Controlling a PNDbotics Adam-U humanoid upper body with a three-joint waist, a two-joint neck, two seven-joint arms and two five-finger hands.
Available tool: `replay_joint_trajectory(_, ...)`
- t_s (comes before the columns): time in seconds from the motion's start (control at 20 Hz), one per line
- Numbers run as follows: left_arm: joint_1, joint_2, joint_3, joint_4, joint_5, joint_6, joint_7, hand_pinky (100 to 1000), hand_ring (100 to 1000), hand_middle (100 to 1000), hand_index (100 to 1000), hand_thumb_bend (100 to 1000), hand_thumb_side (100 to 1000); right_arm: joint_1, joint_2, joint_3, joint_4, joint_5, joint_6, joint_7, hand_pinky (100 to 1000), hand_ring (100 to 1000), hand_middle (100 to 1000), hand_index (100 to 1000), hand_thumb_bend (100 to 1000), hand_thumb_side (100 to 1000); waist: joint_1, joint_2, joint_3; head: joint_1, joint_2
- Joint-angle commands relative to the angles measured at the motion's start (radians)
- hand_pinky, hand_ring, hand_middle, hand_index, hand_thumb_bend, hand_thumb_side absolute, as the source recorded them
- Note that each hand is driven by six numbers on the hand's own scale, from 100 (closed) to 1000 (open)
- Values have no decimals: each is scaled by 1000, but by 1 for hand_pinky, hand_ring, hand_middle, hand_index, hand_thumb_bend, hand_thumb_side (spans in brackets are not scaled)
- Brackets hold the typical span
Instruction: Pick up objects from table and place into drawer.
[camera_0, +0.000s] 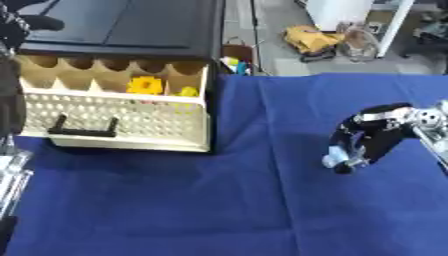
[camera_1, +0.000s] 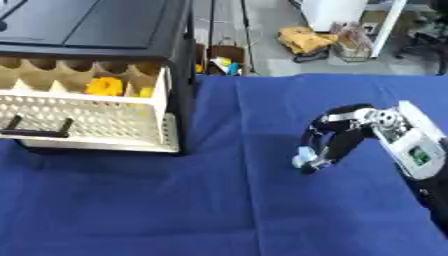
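Our right hand (camera_1: 337, 140) hangs over the blue cloth-covered desk (camera_0: 262, 200), well to the right of the cream perforated plastic drawer (camera_0: 122, 120), which stands pulled open from its black cabinet (camera_0: 131, 25). The fingers (camera_1: 306, 159) curl downward, holding a small pale blue object between them; no other object shows under them on the cloth. Yellow objects (camera_0: 146, 85) already lie inside the drawer, toward its right end. At the drawer's left, our left hand (camera_0: 10, 175) shows with its dark fingers stretched out over the cabinet top. The risk, we judge: reaching toward the drawer, we could knock its front or black handle (camera_0: 83, 131) and push it shut.
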Motion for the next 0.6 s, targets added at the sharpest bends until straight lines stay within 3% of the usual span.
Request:
replay_joint_trajectory(0.05,-6,10,3,-12,0,1,0,634,759,766,905,225,1000,-13,-18,-13,-5,17,2,-19,821,912,481,759,639,263,2,-16,1,-5,-12)
replay_joint_trajectory(0.35,-4,8,2,-12,-1,2,-2,633,758,766,904,219,1000,-6,-17,-12,9,35,-6,-39,822,912,493,766,624,257,3,-13,1,-6,-16)
replay_joint_trajectory(0.6,-2,6,1,-12,-3,2,-4,633,758,765,903,216,1000,-4,-20,-13,25,45,-9,-50,814,905,487,760,557,225,4,-13,2,-9,-17)
